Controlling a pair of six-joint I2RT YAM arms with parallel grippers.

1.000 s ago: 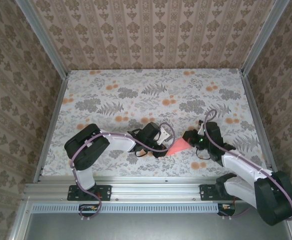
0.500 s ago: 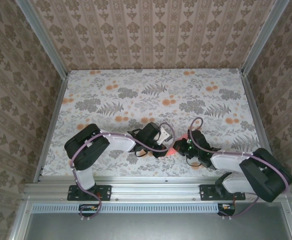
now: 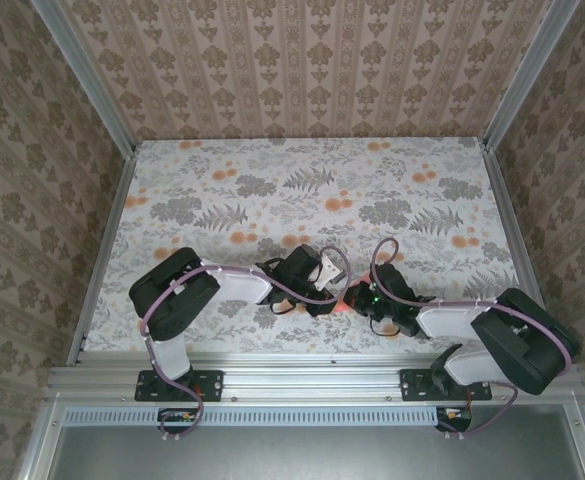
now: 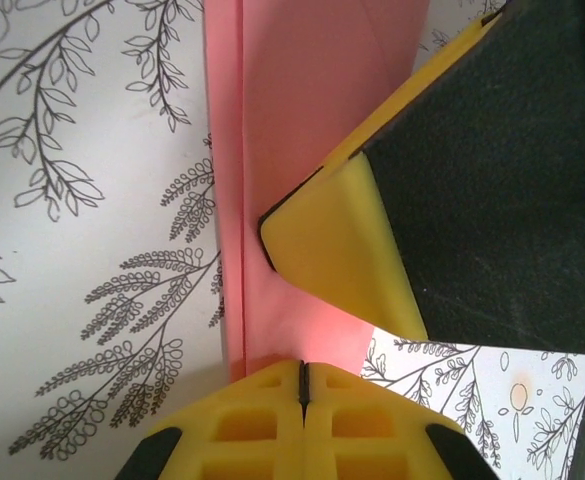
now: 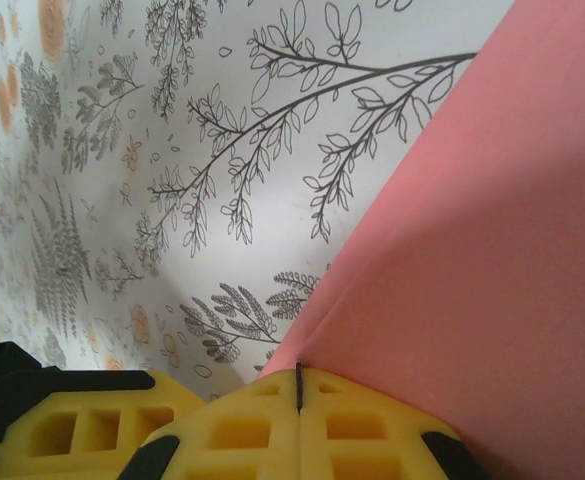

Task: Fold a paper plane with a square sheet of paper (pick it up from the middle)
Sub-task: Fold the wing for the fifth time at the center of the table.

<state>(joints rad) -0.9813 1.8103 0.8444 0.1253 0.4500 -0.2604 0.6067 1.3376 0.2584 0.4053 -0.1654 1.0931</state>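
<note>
The salmon-pink sheet of paper [image 4: 292, 110] lies folded on the table with a straight lengthwise crease near its left edge. In the top view just a pink sliver [image 3: 343, 302] peeks out between the two wrists. My left gripper [image 4: 304, 372] is shut, its tips resting on the paper's near end. My right gripper [image 5: 299, 378] is shut too, its tips on the paper [image 5: 492, 230] at its folded edge. One yellow right finger [image 4: 337, 240] presses on the paper just ahead of the left tips. Whether this fold is the paper plane cannot be told.
The floral tablecloth [image 3: 302, 190] covers the table, with metal rails and patterned walls on three sides. Both grippers [image 3: 330, 290] [image 3: 356, 296] crowd together near the front edge in the middle. The left gripper's yellow finger [image 5: 62, 425] shows beside the right tips.
The right arm has swung left and drawn in towards the left gripper, covering most of the pink paper. The left arm has stayed put. Both grippers stayed shut.
</note>
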